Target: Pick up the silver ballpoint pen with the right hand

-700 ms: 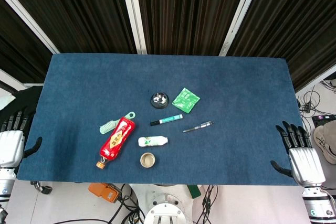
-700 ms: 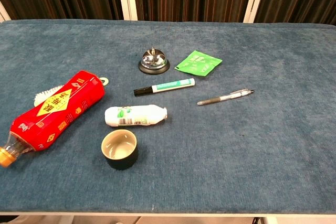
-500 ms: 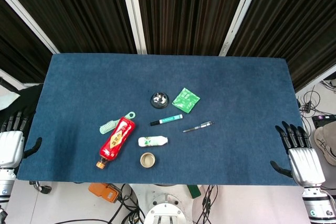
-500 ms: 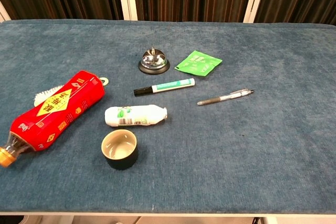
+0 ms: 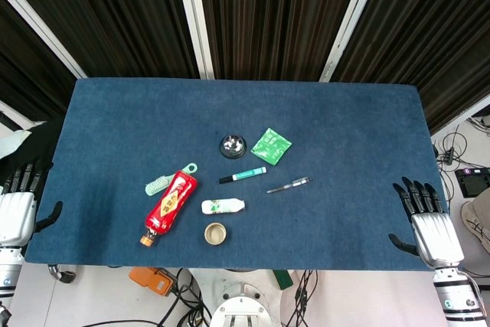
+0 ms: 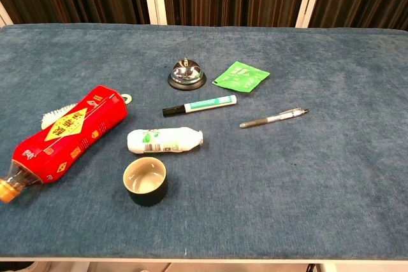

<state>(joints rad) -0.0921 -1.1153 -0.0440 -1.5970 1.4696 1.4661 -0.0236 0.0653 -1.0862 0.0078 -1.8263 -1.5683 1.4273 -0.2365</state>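
Two hands in the head view, only the left off the table edge, neither holding anything. Left hand point(image 5: 17, 212) sits past the left edge of the blue table point(image 5: 115, 112), fingers point(image 5: 23, 176) straight and apart, thumb out sideways toward the table.

Well to the right of those fingers: mint brush point(image 5: 157, 184) touching the red bottle point(image 5: 171, 203), which lies on its side, cap toward the near edge. Next, small white bottle point(image 5: 223, 206) on its side, with the cup point(image 5: 215, 233) just on its near side, upright. Beyond those, call bell point(image 5: 233, 145), then green-white marker point(image 5: 243, 175), then green packet point(image 5: 272, 145).

Silver ballpoint pen point(image 5: 289, 185) lies flat on the cloth, just right of the marker, touching nothing. It is well apart from the right hand's fingers point(image 5: 417, 195), to their left and slightly farther back.

Right hand point(image 5: 426, 227) is at the near right corner, fingers extended, spread, pointing away, thumb out left over the table edge. Chest view shows neither hand.
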